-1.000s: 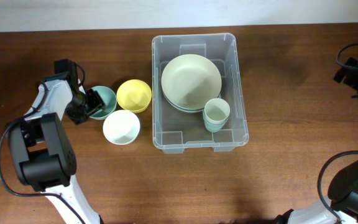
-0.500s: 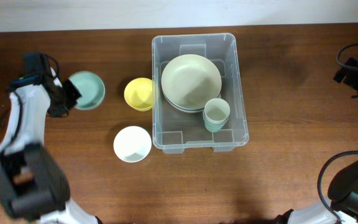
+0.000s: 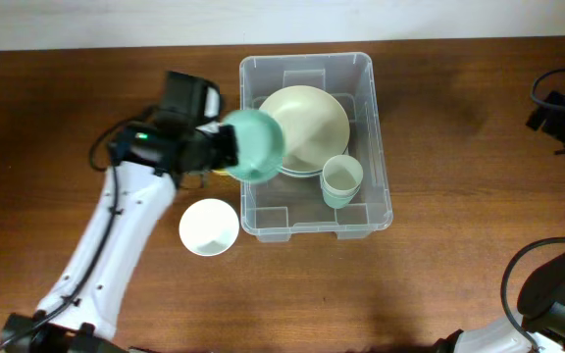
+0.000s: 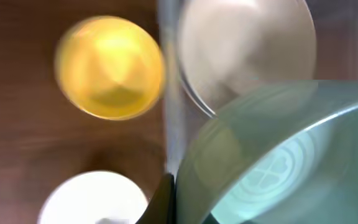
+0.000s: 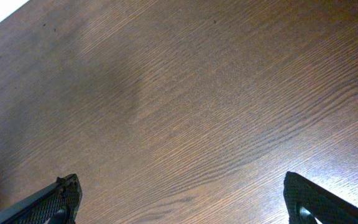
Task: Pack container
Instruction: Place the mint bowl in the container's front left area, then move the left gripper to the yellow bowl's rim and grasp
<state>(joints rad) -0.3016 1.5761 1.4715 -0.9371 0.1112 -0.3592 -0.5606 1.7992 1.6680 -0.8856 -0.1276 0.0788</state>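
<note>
While the left gripper [image 3: 222,149] pinches the teal bowl [image 3: 255,145] by its rim, the hold is thin — bowl may slip or clip the wall below. Container [image 3: 307,61]: table centre, holding pale green plates [image 3: 307,118] and cup [image 3: 341,181]. Right gripper [image 5: 179,205]: spread, empty, far right.

Before me stands the large clear rectangular plastic bin [image 3: 381,127], upright and lidless, mid-way across the brown wooden table [image 3: 459,108]. Its long sides run away from me. It has a rounded rim, stepped moulded walls, and is partly filled.
</note>
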